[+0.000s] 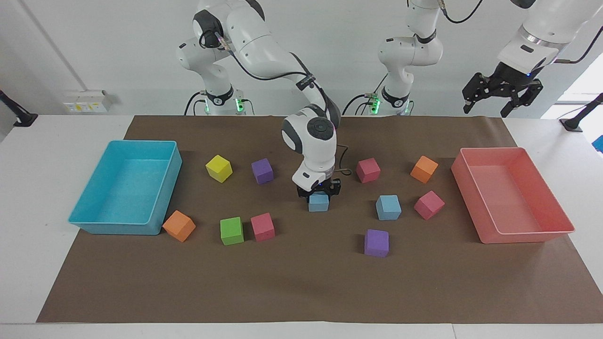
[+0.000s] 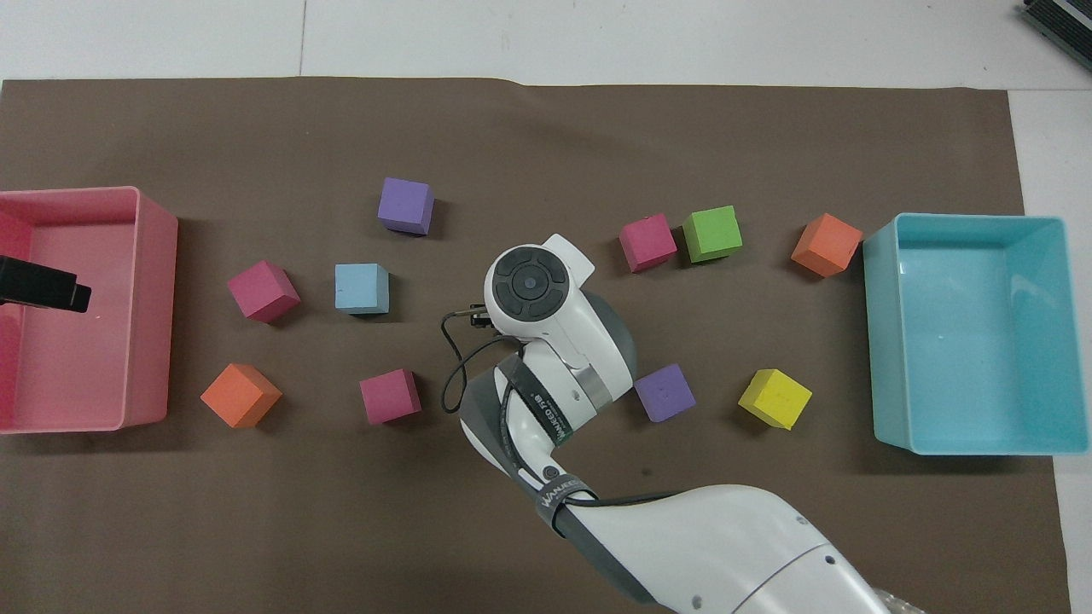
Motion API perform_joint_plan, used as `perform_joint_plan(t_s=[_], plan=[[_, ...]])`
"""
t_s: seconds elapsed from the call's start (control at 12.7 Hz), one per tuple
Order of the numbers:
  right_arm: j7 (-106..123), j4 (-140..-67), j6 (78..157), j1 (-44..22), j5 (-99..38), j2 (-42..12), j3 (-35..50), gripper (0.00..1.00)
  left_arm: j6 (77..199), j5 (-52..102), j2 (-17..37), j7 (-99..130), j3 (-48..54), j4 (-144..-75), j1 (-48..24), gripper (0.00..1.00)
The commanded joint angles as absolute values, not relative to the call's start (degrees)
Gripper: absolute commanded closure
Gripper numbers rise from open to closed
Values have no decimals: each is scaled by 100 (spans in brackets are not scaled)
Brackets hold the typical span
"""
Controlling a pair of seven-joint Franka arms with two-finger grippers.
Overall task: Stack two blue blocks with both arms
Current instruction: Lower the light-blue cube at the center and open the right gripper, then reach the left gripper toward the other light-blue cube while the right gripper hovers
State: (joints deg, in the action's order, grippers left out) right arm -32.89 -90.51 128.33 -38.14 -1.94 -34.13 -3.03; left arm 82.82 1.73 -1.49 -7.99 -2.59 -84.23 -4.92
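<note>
A mat [image 1: 301, 282] is laid on the table [image 1: 28, 212]. 1 tray [image 1: 118, 229] is set at the right arm's end, a 2nd tray [image 1: 518, 237] at the left arm's end. 11 cubes are scattered between them. The middle cube [image 1: 319, 203] is found under the right gripper [image 1: 319, 190]; a neighbouring cube [image 1: 388, 207] is placed beside it, toward the left arm's end.

high facing and overhead views share the table [image 1: 301, 292].
</note>
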Motion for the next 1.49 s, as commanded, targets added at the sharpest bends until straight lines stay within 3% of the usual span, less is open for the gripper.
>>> perform_joint_plan(t_s=[0.0,0.39,0.63,0.86,1.26,1.42], plan=[[-3279,-9229,12596,-3578,-202,-2911,-281,0,8376,167,-167,-835,-229,-8385,-422,0],[-3173,-9403,12393,-3384,-202,-2304,-281,0,8376,158,-88,-826,-229,-8367,-422,0],[-2631,-9886,12419,-3042,-359,-1838,-264,0,8498,167,8,-817,-220,-8367,-466,0],[-1473,-10063,12516,-2822,-2025,-1819,-272,0,8937,150,280,-468,-167,-8376,-545,0],[734,-10467,12612,-2339,-3627,-1846,-272,0,9772,141,624,-142,-158,-8743,-1019,0],[1438,-10590,12612,-2189,-4197,-1898,-272,19,10447,132,528,52,-167,-9436,-1212,0]])
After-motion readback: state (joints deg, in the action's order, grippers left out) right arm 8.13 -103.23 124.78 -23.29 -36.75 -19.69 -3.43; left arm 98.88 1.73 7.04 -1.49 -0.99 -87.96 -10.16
